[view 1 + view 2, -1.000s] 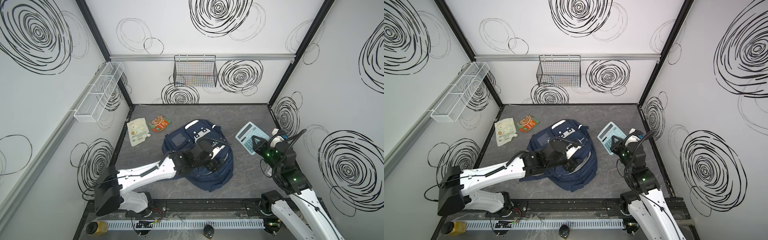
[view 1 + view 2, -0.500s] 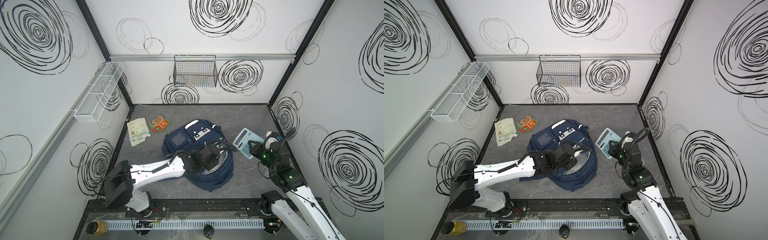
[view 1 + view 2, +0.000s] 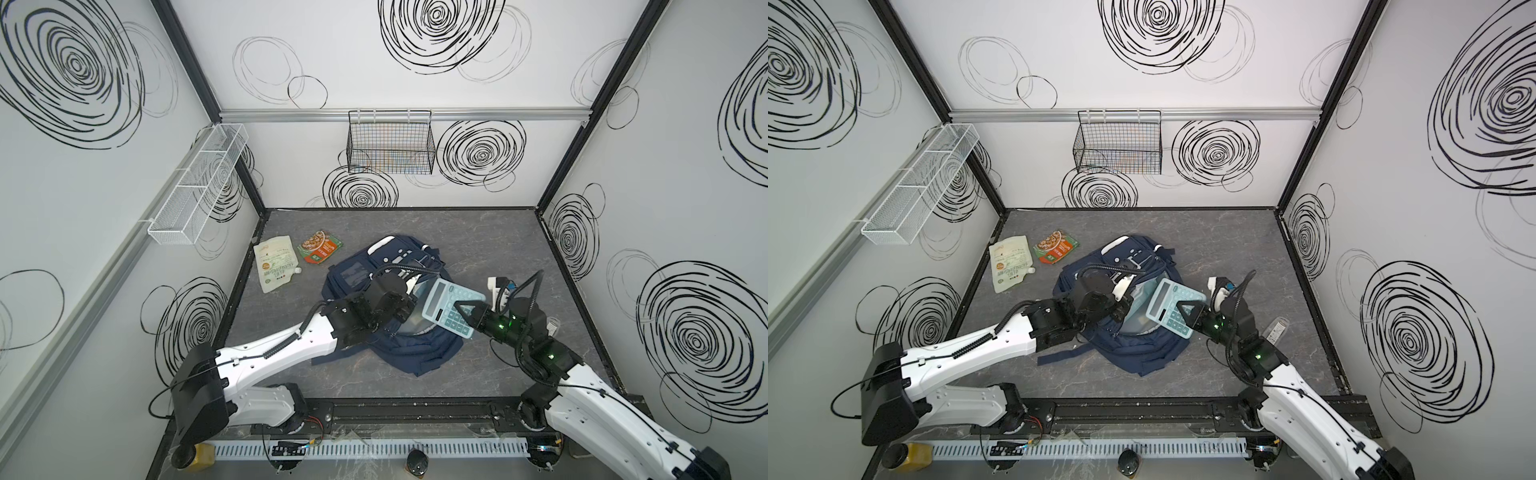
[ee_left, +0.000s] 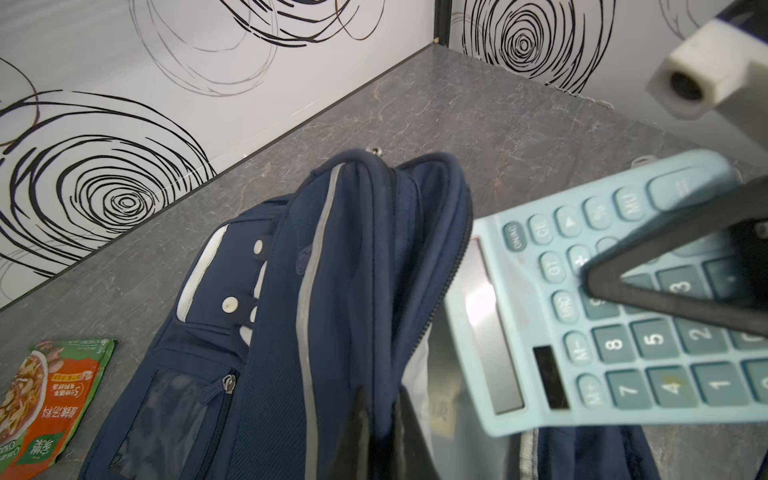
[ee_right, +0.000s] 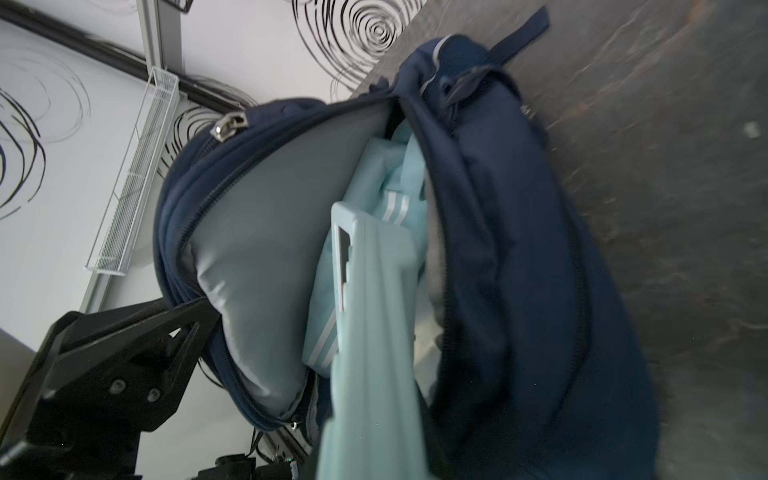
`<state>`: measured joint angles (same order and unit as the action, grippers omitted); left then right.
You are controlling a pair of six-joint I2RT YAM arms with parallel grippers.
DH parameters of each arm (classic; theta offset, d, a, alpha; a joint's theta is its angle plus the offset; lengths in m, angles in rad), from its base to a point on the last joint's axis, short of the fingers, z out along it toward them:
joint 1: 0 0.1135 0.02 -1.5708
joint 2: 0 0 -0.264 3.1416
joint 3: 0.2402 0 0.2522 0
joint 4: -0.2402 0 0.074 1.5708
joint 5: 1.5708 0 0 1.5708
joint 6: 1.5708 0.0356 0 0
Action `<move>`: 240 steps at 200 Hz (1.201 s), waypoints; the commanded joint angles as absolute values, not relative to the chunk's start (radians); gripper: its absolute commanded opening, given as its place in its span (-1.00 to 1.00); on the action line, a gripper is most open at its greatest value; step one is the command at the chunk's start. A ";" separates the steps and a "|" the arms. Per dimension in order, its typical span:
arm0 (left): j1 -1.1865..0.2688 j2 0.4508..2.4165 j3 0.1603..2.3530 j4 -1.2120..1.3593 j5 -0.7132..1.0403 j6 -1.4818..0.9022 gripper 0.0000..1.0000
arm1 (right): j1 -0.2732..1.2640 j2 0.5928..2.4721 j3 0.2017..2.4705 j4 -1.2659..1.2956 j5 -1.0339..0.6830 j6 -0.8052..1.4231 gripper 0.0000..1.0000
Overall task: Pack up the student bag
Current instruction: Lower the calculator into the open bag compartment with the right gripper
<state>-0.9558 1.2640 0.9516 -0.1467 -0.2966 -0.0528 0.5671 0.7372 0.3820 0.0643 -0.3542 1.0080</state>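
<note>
Left jaws, wide a second ago, are now pinching the student bag [image 3: 415, 355] flap, holding its mouth open at the middle of the table [image 3: 498, 232]. Right jaws are gripping the light-blue calculator [image 3: 440, 299], carrying it off the table over that opening; insertion looking imminent.

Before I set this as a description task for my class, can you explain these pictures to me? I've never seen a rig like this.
Two white robot arms work at a grey table. Two pictures look down from overhead and are nearly alike. The others come from a camera on each arm's wrist. On the table lie a navy student bag, a white pouch and an orange-green food packet. The left tool pinches the bag's edge and holds it open. The right tool grips a light blue calculator, tilted over the opening. Something light blue already lies inside.
</note>
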 commanded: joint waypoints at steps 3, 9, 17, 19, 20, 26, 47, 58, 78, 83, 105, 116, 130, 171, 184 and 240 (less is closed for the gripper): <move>-0.989 1.209 0.973 0.089 -0.292 -0.031 -1.00 | 0.634 0.878 0.467 0.301 -0.333 1.051 -1.00; -0.994 1.205 0.982 0.090 -0.295 -0.024 -1.00 | 0.647 0.924 0.481 0.332 -0.341 1.067 -1.00; -1.001 1.202 0.994 0.091 -0.292 -0.021 -1.00 | 0.660 0.986 0.499 0.375 -0.352 1.081 -1.00; -1.000 1.201 0.996 0.091 -0.291 -0.021 -1.00 | 0.662 1.001 0.504 0.386 -0.356 1.084 -1.00; -1.000 1.200 0.997 0.091 -0.289 -0.022 -1.00 | 0.663 1.010 0.506 0.390 -0.357 1.084 -1.00; -1.002 1.198 1.004 0.090 -0.278 -0.025 -1.00 | 0.667 1.055 0.522 0.416 -0.369 1.091 -1.00; -1.011 1.187 1.021 0.078 -0.242 -0.039 -1.00 | 0.673 1.200 0.578 0.489 -0.414 1.091 -1.00; -1.015 1.179 1.024 0.072 -0.230 -0.049 -1.00 | 0.673 1.261 0.581 0.548 -0.417 1.091 -1.00; -1.022 1.158 1.022 0.074 -0.232 -0.069 -1.00 | 0.660 1.362 0.588 0.592 -0.398 1.060 -1.00; -1.022 1.154 1.020 0.077 -0.233 -0.072 -1.00 | 0.655 1.384 0.590 0.592 -0.396 1.054 -1.00; -1.020 1.146 1.016 0.084 -0.235 -0.089 -1.00 | 0.642 1.457 0.576 0.627 -0.378 1.042 -0.99; -1.021 1.150 1.017 0.086 -0.231 -0.102 -1.00 | 0.640 1.479 0.573 0.634 -0.363 1.017 -0.87; -1.018 1.158 1.022 0.084 -0.223 -0.130 -1.00 | 0.629 1.512 0.590 0.585 -0.353 0.970 -0.76; -1.003 1.159 1.012 0.104 -0.250 -0.188 -1.00 | 0.525 1.489 0.574 0.445 -0.405 0.917 0.19; -0.989 1.152 1.010 0.097 -0.253 -0.199 -0.85 | 0.516 1.437 0.582 0.364 -0.366 0.869 0.45; -0.910 1.091 1.011 0.043 -0.252 -0.219 -0.05 | 0.442 1.296 0.673 0.067 -0.382 0.698 0.61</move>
